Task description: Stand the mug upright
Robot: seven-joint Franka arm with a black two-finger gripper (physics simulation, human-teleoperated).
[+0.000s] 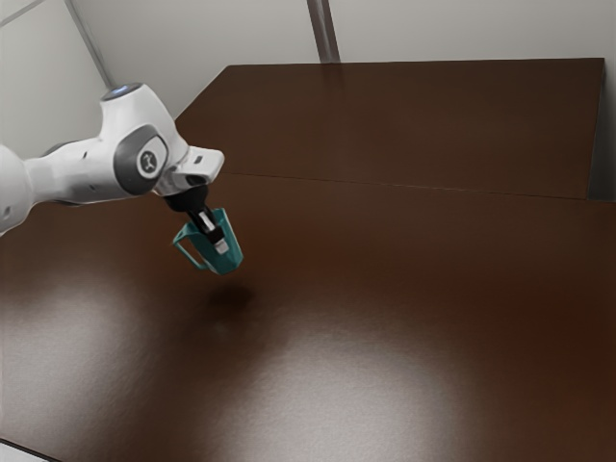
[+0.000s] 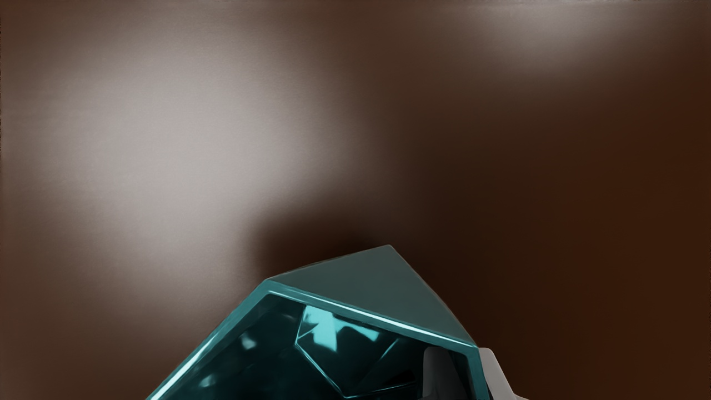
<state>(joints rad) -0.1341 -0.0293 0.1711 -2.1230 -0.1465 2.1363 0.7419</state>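
The teal, angular-sided mug hangs above the table, tilted, in the exterior view (image 1: pixel 230 252), its handle toward the exterior view's left. My gripper (image 1: pixel 221 246) reaches down to it and is shut on its wall. In the wrist view the mug (image 2: pixel 366 294) shows its open mouth and dark inside. There the gripper (image 2: pixel 472 372) has one fingertip inside the mug and the other outside, with the wall pinched between them. The mug's base is hidden in the wrist view by its own walls.
The dark brown table (image 1: pixel 404 260) extends beneath and around the mug, with a soft shadow below it. Behind the table stands a pale wall (image 1: pixel 433 29) with a dark vertical post (image 1: pixel 324 31).
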